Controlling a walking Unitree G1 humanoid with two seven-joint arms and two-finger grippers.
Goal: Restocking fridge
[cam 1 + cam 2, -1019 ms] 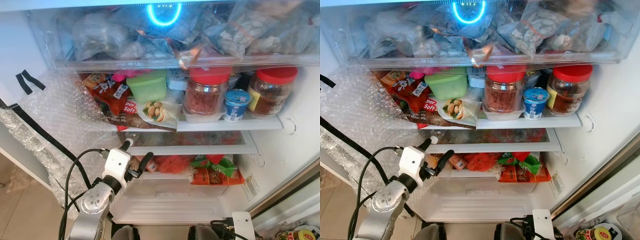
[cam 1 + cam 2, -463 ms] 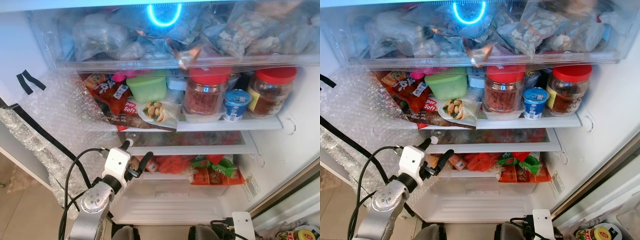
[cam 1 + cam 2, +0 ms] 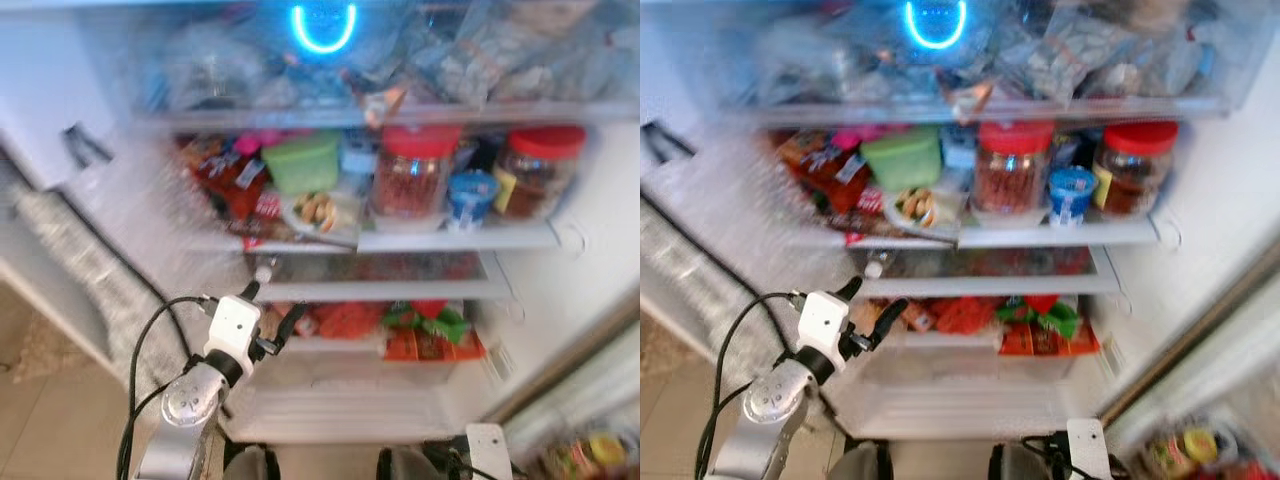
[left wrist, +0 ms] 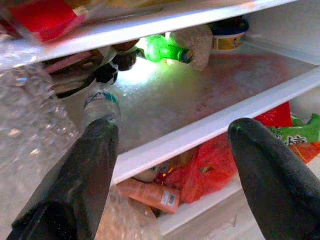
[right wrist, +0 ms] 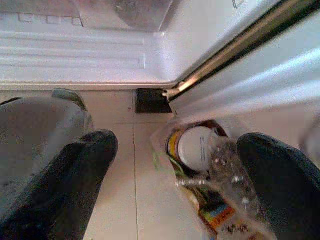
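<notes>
While your left gripper (image 3: 272, 312) hovers at the front edge of the fridge's lower glass shelf (image 4: 210, 127), its fingers (image 4: 85, 170) stand wide apart with nothing between them. You see through the left wrist view that they frame the shelf space: a small clear bottle (image 4: 101, 102) stands just beyond the near finger, a green bottle (image 4: 162, 50) lies on its side deeper in, and a tub with a yellow band (image 4: 227, 37) sits at the back. Under that shelf lie an orange bag (image 4: 202, 167) and a small orange tube (image 4: 150, 192), with bubble wrap (image 4: 30, 125) lining the wall beside the gripper.

Your right gripper (image 5: 175, 165) hangs low outside the fridge, its fingers (image 5: 75, 175) also spread wide and holding nothing. Between them you look down on the floor (image 5: 130, 210) and the fridge door's clear bin, which holds a white-lidded jar (image 5: 197, 150), just beside the fridge's bottom corner.

Higher up, blurred in the head views, the middle shelf (image 3: 450, 238) carries two red-lidded jars (image 3: 412, 175), a blue cup (image 3: 470, 198) between them, a green box (image 3: 302, 160) and red packets (image 3: 230, 180). A drawer (image 3: 970, 60) above is packed with clear bags, a blue ring of light (image 3: 322, 28) glowing on it.
</notes>
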